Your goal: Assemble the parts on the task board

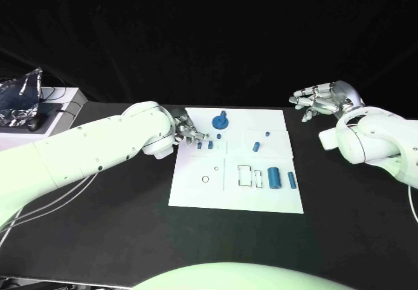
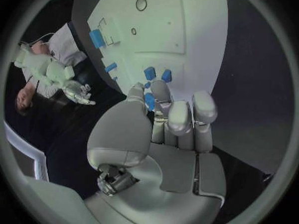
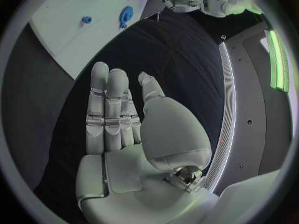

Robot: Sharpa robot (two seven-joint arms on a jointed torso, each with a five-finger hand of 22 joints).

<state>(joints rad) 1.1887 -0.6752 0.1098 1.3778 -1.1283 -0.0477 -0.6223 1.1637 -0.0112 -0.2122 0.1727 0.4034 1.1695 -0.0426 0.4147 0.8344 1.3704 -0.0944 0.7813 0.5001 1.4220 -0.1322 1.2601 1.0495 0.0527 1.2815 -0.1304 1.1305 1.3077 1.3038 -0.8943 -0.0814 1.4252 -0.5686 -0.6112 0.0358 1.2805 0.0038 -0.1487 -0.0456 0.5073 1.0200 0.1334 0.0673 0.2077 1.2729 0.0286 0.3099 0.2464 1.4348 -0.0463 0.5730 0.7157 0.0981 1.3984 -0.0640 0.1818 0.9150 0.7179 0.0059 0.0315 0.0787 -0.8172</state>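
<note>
The white task board [image 1: 196,193] lies mid-table with blue parts on it: a round toothed part [image 1: 221,122] at its far edge, two small pegs [image 1: 212,144] near its left edge, a peg [image 1: 256,146] in the middle and two cylinders [image 1: 274,177] to the right. My left hand [image 1: 185,132] hovers over the board's far left corner. In the left wrist view its thumb and a finger hold nothing, just short of the two pegs [image 2: 150,73]. My right hand [image 1: 318,99] hangs off the board's far right corner, with its fingers [image 3: 109,109] straight and nothing in it.
Rectangular slots [image 1: 244,176] and a ring hole [image 1: 205,179] mark the board's near half. A white box with a foil bag [image 1: 22,90] and cables stands at the table's far left. Bare black table [image 1: 104,235] surrounds the board.
</note>
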